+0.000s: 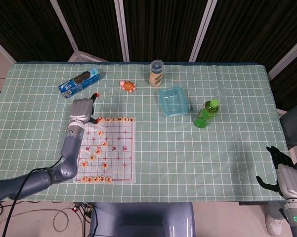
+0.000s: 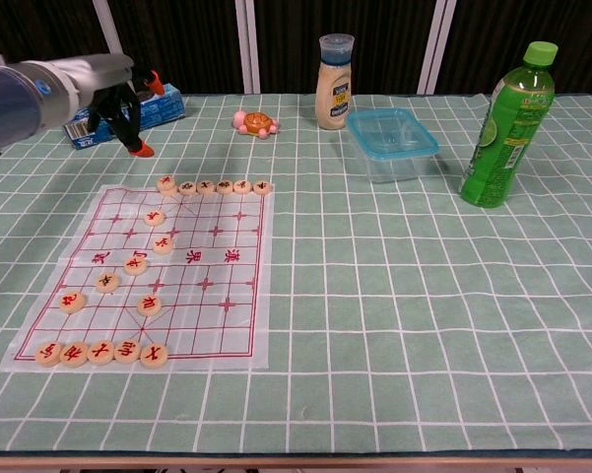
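Left hand [image 2: 118, 103] empty, fingers spread above chess board [image 2: 217, 296]; seventeen chess pieces [image 2: 214, 186]; right hand [image 1: 281, 173] open and empty.

A staged lab or test room is suggested: a table [image 1: 227, 148] draped in green checked cloth is enclosed behind by black curtain panels [image 1: 158, 24] on metal frames, and loose cables [image 1: 54, 217] are seen beneath its front edge.

left hand [image 2: 118, 99] raised at 10 o'clock, fingers apart, holding nothing | right hand [image 1: 282, 174] low at 4 o'clock, fingers open, idle
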Tool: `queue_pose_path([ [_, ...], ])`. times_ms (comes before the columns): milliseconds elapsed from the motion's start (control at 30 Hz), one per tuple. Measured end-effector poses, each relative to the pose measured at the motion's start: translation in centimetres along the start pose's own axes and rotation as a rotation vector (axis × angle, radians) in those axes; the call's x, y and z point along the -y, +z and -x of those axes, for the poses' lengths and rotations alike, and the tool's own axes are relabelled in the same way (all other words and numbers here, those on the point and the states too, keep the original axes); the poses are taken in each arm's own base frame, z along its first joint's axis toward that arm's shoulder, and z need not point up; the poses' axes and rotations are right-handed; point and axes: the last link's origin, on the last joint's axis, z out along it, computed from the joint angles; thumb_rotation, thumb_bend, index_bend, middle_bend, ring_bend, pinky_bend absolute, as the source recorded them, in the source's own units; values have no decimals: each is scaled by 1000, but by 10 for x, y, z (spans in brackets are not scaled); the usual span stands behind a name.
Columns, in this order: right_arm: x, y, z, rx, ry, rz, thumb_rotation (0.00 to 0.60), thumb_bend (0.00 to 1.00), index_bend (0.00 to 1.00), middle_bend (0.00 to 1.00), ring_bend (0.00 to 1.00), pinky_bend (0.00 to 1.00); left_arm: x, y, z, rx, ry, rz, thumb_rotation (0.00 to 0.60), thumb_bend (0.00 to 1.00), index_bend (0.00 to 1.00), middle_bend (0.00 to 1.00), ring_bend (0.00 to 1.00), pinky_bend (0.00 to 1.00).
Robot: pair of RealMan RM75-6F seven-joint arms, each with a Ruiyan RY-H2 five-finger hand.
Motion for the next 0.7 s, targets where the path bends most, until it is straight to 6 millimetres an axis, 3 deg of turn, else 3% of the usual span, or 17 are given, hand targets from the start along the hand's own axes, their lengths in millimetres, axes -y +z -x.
queue_pose_path([
  [100, 0, 1, 0, -8, -21, -8, 600, 329, 0, 0, 0, 0, 20, -23, -11, -76, 20, 18, 600, 6, 0, 18, 82, 209],
  [200, 0, 1, -1, -17, -55, -19, 600, 329, 0, 0, 0, 0, 46, -55, -17, -152, 42, 25, 600, 5, 0, 0, 11, 127],
  [333, 1, 1, -2, -41, -127, -45, 600, 329, 0, 0, 0, 0, 93, -111, -12, -212, 56, 10, 600, 0, 0, 0, 0, 16],
  [533, 3, 0, 1, -78, -222, -78, 600, 329, 0, 0, 0, 0, 152, -192, 5, -214, 84, -26, 600, 0, 0, 0, 0, 0],
  [700, 6, -1, 1, -109, -242, -95, 600, 329, 0, 0, 0, 0, 177, -224, 4, -225, 60, -49, 600, 0, 0, 0, 0, 0],
])
